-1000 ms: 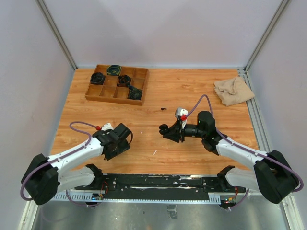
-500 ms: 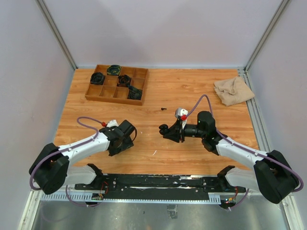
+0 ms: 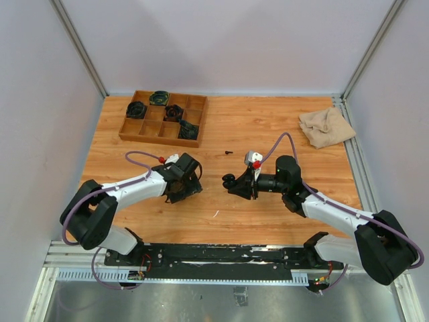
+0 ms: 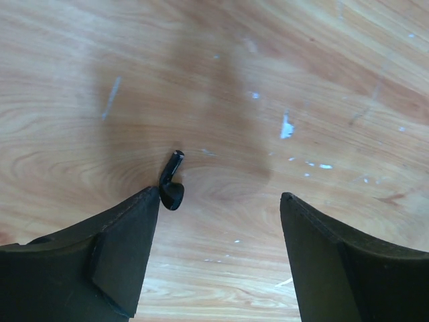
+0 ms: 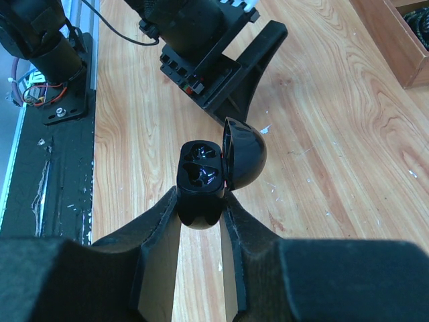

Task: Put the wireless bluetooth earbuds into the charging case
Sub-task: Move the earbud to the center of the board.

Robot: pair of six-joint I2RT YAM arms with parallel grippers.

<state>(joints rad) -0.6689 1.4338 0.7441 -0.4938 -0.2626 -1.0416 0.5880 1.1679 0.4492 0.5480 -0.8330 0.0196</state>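
A black earbud [image 4: 171, 186] lies on the wooden table, right against the tip of my left gripper's [image 4: 221, 201] left finger, at the mouth of the open jaws. Nothing is held between those jaws. In the top view the left gripper [image 3: 190, 182] hangs low over the table's middle. My right gripper [image 5: 201, 194] is shut on the black charging case [image 5: 200, 176], held well above the table with its round lid [image 5: 244, 153] swung open and two empty sockets showing. In the top view the case [image 3: 230, 180] faces the left gripper. A second small black earbud [image 3: 228, 152] lies farther back.
A wooden compartment tray [image 3: 158, 140] at the back left holds several dark cases. A crumpled beige cloth [image 3: 326, 127] lies at the back right. The left arm's gripper body [image 5: 221, 60] fills the space just beyond the held case.
My left arm has swung right and away from the near edge, toward the table's middle and the held case. The right arm and the case have not moved.
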